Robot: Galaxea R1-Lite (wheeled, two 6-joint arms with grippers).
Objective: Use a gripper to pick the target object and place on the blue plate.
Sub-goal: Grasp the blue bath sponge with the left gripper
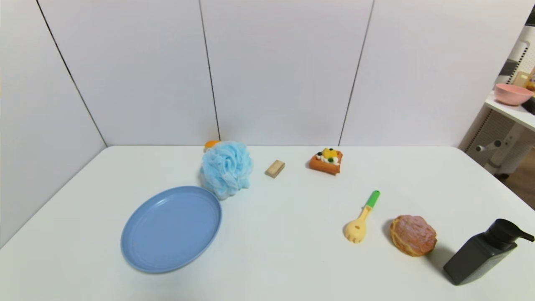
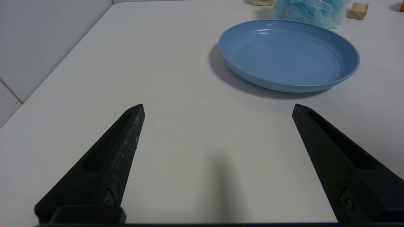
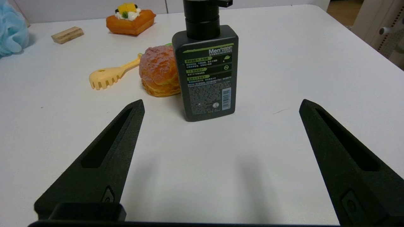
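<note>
Head view: we're seeing the bath pouf [image 1: 226, 169] sitting near the worktop's far edge, touching the blue plate [image 1: 171, 229]'s far rim. Left wrist: our left pincer [image 2: 217, 108] is hovering spread wide, short of the plate. Right wrist: right pincer [image 3: 221, 104] is gaping, facing a black pump bottle [image 3: 206, 67].

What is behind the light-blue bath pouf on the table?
Behind the bath pouf, a small orange thing peeks out near the wall. The pouf covers most of it, so what it is cannot be told.

White table [image 1: 292, 259] w/ plate [image 1: 171, 229], pouf [image 1: 227, 168], misc.
</note>
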